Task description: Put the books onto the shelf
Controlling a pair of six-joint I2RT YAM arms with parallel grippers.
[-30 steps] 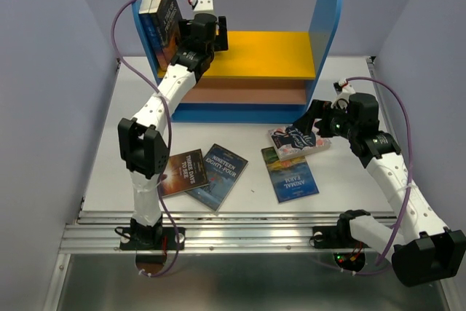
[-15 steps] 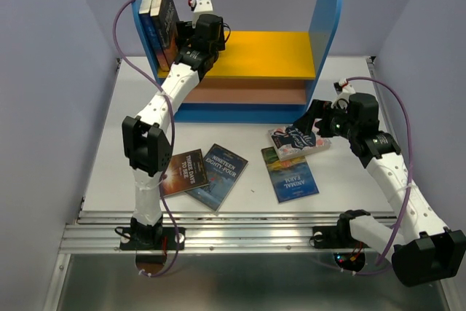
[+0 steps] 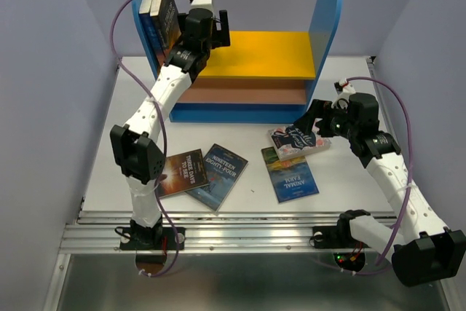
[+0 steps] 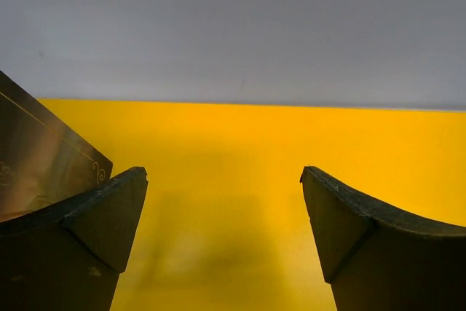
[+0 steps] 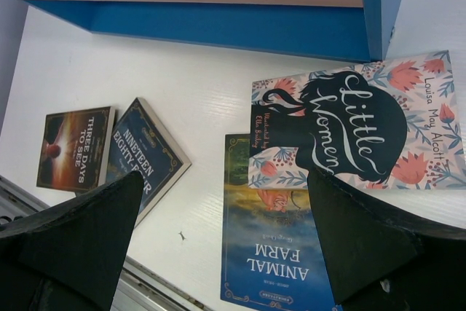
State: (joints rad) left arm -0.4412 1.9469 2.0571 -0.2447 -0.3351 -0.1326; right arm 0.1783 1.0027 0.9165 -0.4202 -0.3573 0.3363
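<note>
Left gripper (image 4: 222, 180) at yellow board (image 4: 233, 143), right gripper (image 5: 224, 176) above Little Women (image 5: 349, 125): both spread, empty. Likely light, bendy; pinch raised edge.

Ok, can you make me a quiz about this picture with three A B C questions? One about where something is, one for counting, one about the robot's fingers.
1. Where is the Little Women book?
A) on the floor
B) on the table, partly over the Animal Farm book
C) in a box

2. How many books lie flat on the table?
A) two
B) six
C) four

3. The left fingers are:
A) open and empty
B) shut on a book
C) resting on the table

Answers: 1 B, it overlaps Animal Farm's edge. 2 C, four lie flat; two more stand on the shelf. 3 A, only the yellow board shows between them.
</note>
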